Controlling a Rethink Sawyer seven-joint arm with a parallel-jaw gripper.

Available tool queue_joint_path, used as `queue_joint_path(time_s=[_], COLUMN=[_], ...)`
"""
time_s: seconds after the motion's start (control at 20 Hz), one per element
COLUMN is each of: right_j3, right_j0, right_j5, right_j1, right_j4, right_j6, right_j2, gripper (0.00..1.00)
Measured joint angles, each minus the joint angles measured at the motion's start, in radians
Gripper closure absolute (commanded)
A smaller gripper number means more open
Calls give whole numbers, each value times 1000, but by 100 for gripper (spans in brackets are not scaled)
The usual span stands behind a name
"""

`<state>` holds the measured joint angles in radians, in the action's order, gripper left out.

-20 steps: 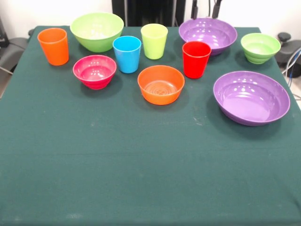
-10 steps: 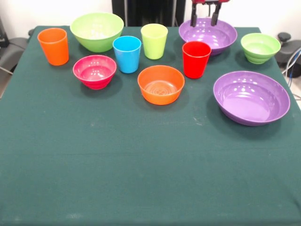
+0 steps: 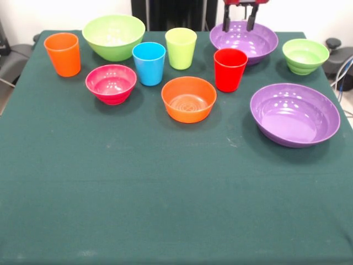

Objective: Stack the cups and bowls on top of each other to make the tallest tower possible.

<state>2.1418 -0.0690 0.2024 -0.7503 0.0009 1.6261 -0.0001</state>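
Your cups and bowls all stand apart on the dark green cloth of the table [image 3: 165, 193]; nothing is stacked, so no tower exists. The gripper [image 3: 239, 24] hangs at the top edge, only its red body and two dark fingers showing, tips over the far rim of the rear purple bowl [image 3: 244, 41]. You can see the jaws spread apart with nothing between them.

The four cups are smooth, handleless, slightly tapered tumblers, all upright: the orange cup [image 3: 63, 53] at the left, the blue cup [image 3: 149, 63] and the lime cup [image 3: 181, 48] near the middle, the red cup [image 3: 230, 69] just in front of the rear purple bowl.

The bowls are glossy and round. The large lime bowl [image 3: 114, 36] sits beside the orange cup, the pink bowl [image 3: 111, 83] in front of it. The orange bowl [image 3: 188, 99] shows ringed ridges inside. The front purple bowl [image 3: 295, 114] is wide and shallow; the small green bowl [image 3: 305, 56] sits behind it.
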Motion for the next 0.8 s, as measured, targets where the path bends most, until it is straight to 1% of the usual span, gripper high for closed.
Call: queue_joint_path(time_s=[0.2,0.5,0.8], right_j3=[0,0,-1], right_j0=[-20,-63,-73], right_j5=[0,0,0], right_j1=[1,24,53], right_j4=[0,0,0], right_j6=[6,11,12], right_j2=[1,2,2], gripper=[0,0,0])
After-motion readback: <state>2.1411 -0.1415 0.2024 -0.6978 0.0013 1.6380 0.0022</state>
